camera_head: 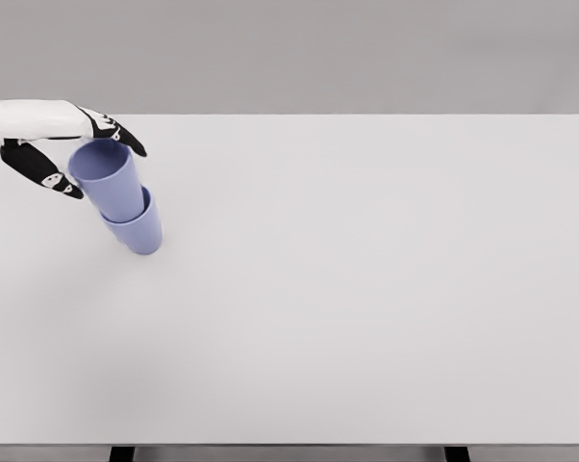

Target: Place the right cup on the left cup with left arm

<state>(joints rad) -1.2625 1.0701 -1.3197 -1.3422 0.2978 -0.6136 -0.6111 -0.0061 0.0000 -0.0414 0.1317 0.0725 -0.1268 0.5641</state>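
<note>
Sitting inside the lower cup [140,229], the upper cup [109,178] is nested with its base sunk below the other's rim, so the two periwinkle cups form one short stack at the far left of the white table [366,289]. Both lean the same way in the head view, open mouths toward the upper left and the bottom of the lower cup toward the lower right, resting on the tabletop. The upper cup's round opening is plainly visible and shows nothing inside.

Around that opening is the left hand [73,154], its white forearm entering from the picture's left edge. The black fingers [121,135] reach over the far side of the rim, while the thumb [41,171] lies along the near side, just beside the cup wall. The digits are spread rather than curled, and whether they press on the cup or merely flank it cannot be told from this angle.
</note>
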